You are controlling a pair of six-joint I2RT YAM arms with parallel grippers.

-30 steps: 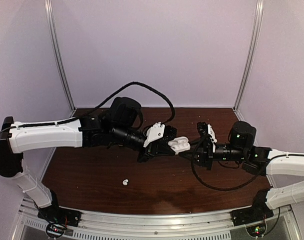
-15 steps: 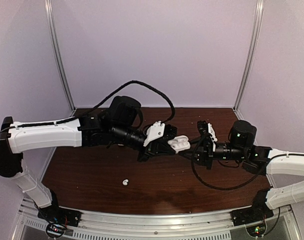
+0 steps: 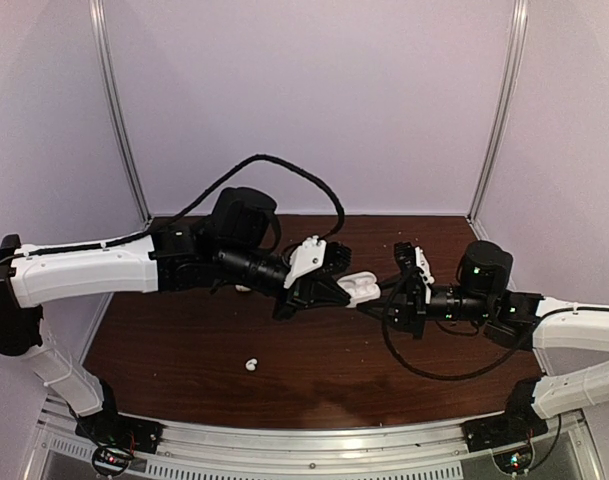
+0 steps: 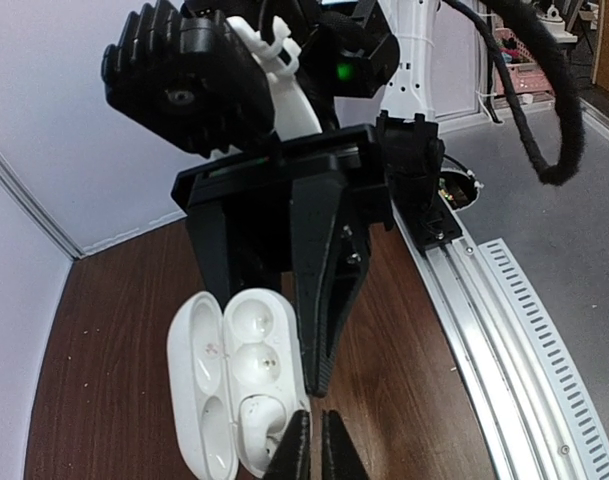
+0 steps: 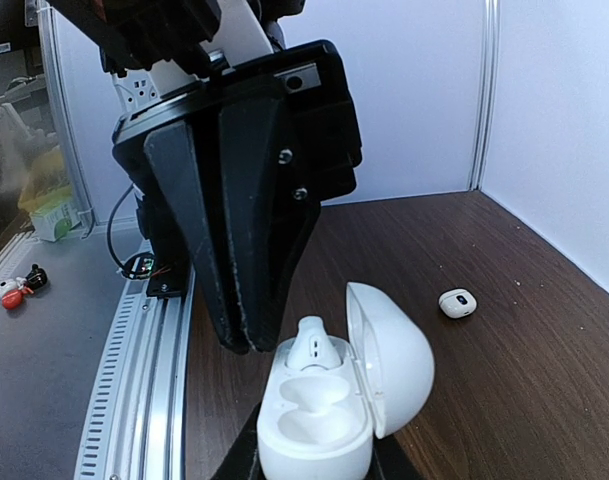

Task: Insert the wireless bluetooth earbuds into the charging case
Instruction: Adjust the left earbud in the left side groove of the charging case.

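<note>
The white charging case (image 5: 329, 425) hangs open above the table, lid (image 5: 389, 360) swung to one side, with my right gripper (image 5: 314, 465) shut on its base. One white earbud (image 5: 314, 345) sits in a slot of the case (image 4: 219, 380), stem end up; the other slot is bare. My left gripper (image 4: 314, 455) hovers at the case's edge beside that earbud (image 4: 256, 420), its jaws together but for a hairline and holding nothing. From above, both grippers meet over the table's middle around the case (image 3: 359, 288). A second earbud (image 3: 251, 364) lies loose on the wood near the front.
The brown wooden table (image 3: 184, 350) has white walls at the back and sides and a metal rail (image 3: 314, 440) at the front. A small white pebble-like piece with a dark spot (image 5: 457, 303) lies on the wood beyond the case.
The left arm has lifted a little. The case and the right gripper have stayed in place. The loose earbud has not moved.
</note>
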